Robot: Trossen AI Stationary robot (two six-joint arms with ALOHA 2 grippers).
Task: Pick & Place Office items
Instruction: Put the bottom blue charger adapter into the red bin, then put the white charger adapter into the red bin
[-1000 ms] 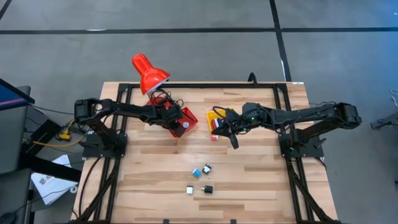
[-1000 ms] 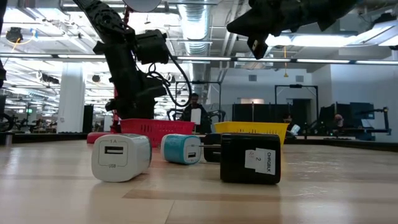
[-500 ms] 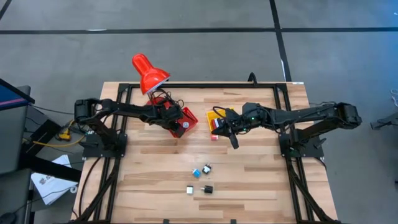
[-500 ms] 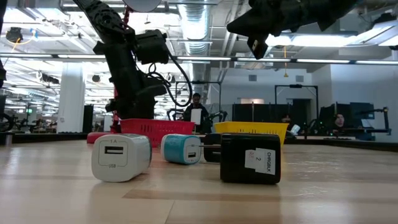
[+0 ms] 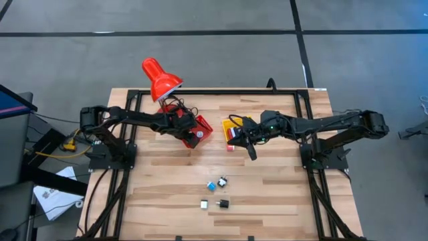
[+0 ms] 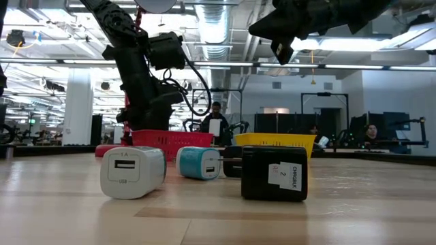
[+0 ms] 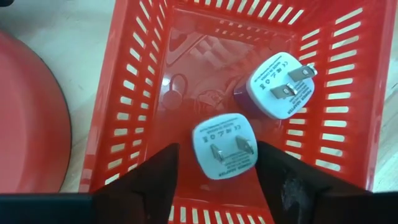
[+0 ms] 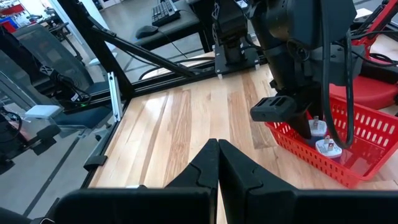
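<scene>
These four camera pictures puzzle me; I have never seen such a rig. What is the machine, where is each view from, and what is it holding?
It is a robot with two dark arms at a wooden table. One camera looks straight down, one sits at table height, and one rides on each wrist. The left gripper hangs open over the red basket, where two white plug adapters lie loose; it holds nothing. The right gripper is shut and empty, near the yellow basket. Four small chargers lie on the table's near part. A red desk lamp stands at the far edge.
</scene>
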